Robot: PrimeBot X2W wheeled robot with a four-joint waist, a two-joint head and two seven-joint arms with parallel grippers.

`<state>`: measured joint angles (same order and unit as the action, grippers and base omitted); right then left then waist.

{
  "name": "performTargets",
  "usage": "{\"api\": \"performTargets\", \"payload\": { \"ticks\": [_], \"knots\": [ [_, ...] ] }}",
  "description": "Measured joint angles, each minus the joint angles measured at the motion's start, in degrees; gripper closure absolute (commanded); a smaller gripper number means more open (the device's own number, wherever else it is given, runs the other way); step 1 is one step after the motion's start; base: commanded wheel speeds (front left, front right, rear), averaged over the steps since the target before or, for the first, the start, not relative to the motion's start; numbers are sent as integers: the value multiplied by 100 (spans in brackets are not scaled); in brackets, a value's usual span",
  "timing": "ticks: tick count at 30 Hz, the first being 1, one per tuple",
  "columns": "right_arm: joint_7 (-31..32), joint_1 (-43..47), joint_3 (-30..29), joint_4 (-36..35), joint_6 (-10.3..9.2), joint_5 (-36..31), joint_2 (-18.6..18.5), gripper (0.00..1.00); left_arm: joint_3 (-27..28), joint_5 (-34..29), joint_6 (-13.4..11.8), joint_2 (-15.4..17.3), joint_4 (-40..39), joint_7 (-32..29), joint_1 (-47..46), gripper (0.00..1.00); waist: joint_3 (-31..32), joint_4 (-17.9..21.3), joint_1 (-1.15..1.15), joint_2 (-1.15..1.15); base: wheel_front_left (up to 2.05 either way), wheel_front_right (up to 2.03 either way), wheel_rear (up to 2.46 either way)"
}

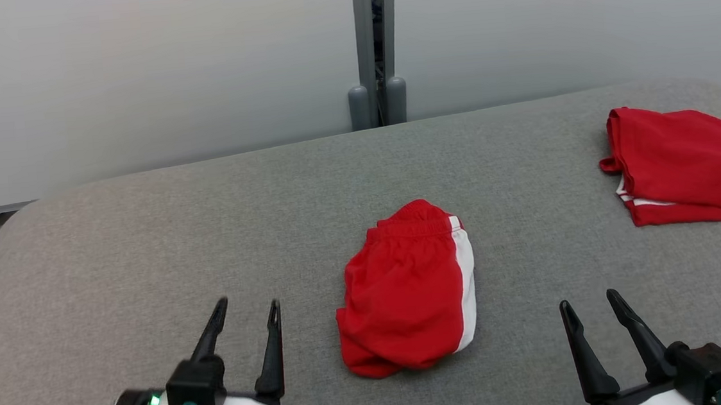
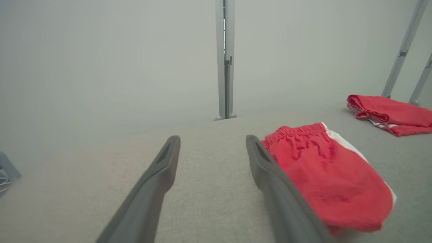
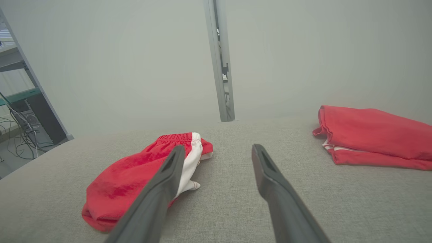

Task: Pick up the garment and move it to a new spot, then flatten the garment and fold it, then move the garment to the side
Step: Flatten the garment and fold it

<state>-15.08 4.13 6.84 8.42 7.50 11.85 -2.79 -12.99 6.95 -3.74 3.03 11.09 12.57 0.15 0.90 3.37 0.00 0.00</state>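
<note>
Garment point(image 1: 406, 289): bunched red shorts.
Left gripper point(image 1: 247, 305): left of garment, spread wide, empty.
Right gripper point(image 1: 590, 300): right of garment, likewise.
My plan: pinch waistband point(image 1: 417, 227), lift evenly.

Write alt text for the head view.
Bunched red shorts with a white side stripe lie on the grey table, between the left gripper and right gripper, both with jaws open. Another red garment lies far right.
</note>
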Motion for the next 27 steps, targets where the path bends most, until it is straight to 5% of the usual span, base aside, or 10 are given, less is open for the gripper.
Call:
{"api": "performTargets", "payload": {
  "ticks": [18, 27],
  "knots": [
    [0, -579, 99, -42, 0, -22, 0, 0, -1015, 201, 519, -19, 886, -1712, -2858, 0, -1043, 840, 0, 0, 0, 0, 0],
    [0, -779, 170, -107, 0, 70, 1, 0, -2102, 537, 298, -24, 1163, -2887, -4004, 0, -1516, 1176, 0, 0, 0, 0, 0]
  ]
}}
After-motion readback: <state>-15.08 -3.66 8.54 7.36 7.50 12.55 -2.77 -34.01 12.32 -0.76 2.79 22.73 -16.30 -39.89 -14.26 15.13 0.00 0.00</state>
